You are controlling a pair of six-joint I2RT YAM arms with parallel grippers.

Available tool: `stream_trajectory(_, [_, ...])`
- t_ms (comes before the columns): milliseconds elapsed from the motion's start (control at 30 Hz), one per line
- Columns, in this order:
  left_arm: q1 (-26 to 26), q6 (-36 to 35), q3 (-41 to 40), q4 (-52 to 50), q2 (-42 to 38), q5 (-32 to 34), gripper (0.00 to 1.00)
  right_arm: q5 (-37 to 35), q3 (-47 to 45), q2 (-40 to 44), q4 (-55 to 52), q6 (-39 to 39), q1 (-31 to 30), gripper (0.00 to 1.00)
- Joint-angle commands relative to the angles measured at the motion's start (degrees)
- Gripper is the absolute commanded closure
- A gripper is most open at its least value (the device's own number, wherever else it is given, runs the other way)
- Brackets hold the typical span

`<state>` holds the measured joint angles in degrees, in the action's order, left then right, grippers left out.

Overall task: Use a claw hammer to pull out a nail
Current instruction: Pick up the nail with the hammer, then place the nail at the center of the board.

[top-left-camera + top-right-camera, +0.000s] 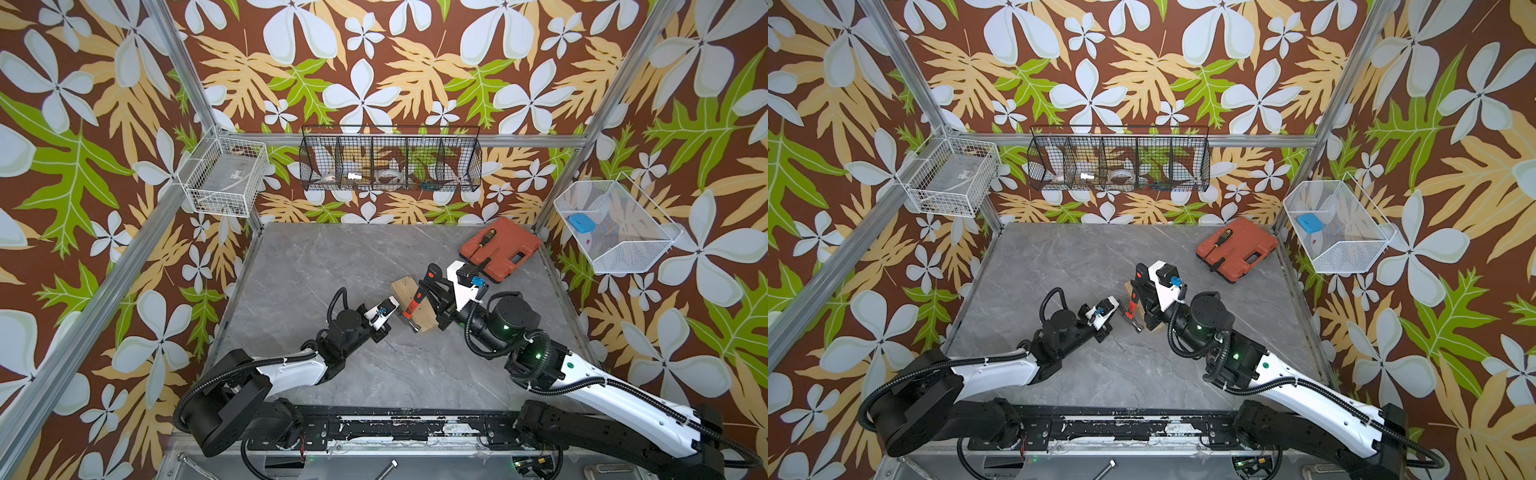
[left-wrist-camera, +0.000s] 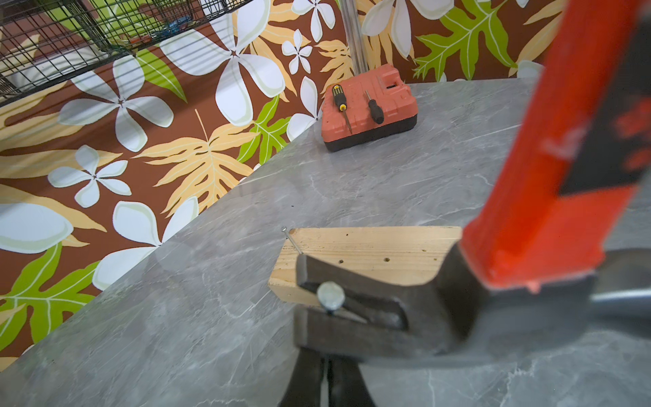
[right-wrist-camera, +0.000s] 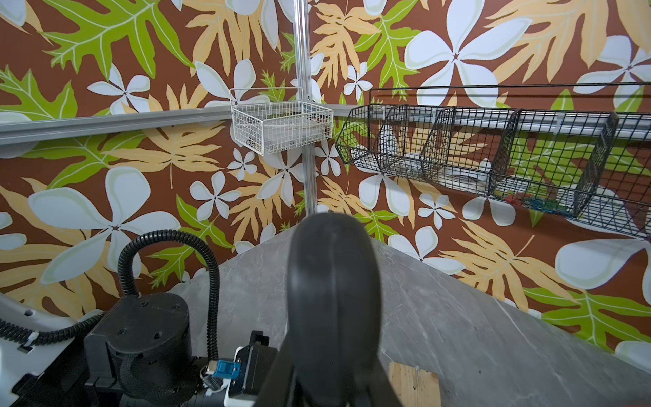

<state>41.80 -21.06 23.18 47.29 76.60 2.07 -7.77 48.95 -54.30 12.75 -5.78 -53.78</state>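
Note:
The claw hammer (image 1: 415,305) lies slanted over a wooden block (image 1: 405,286) in mid-table. My right gripper (image 1: 430,291) is shut on its black handle (image 3: 334,299), which fills the right wrist view between the fingers. In the left wrist view the forked claw (image 2: 352,327) juts past the block's near edge, and a nail (image 2: 330,296) sits in its slot, head up. A second, thin nail (image 2: 291,239) leans from the block's corner. My left gripper (image 2: 326,363) (image 1: 396,311) is shut just under the claw. Its tips are hidden, so I cannot see whether it pinches the nail's shank.
A red tool case (image 1: 505,249) with two screwdrivers on it lies at the back right, just behind my right wrist. A black wire basket (image 1: 390,160) hangs on the back wall, and white wire baskets hang left (image 1: 224,178) and right (image 1: 615,228).

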Motion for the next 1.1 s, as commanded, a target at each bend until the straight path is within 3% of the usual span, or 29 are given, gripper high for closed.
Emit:
stream_trajectory(0, [0.1,0.8,0.0,2.1,-0.6,1.7,1.0,-0.8,0.6,0.1,-0.2,0.8,0.0,1.0])
stream_trajectory(400, [1.8,-2.3,1.0,-0.3,-0.3,5.0,1.0,1.2,1.9,0.6,-4.0,-0.7,2.2,1.0])
stream_trajectory(533, [1.8,5.7,4.7,-5.7,1.0,10.1,1.0,-3.2,2.0,2.2,-6.4,0.5,2.2,1.0])
stream_trajectory(667, [1.7,19.3,13.6,-21.5,4.9,14.8,1.0,-7.2,1.2,4.3,-8.1,1.0,2.3,1.0])
stream_trajectory(833, [1.5,29.0,23.4,-37.4,12.1,11.4,1.0,-10.8,-0.2,6.1,-8.5,0.8,2.3,1.0])
stream_trajectory(1067, [-1.8,38.2,25.3,-41.8,16.8,7.5,1.0,-13.5,-1.5,8.2,-8.7,0.4,2.3,1.0])
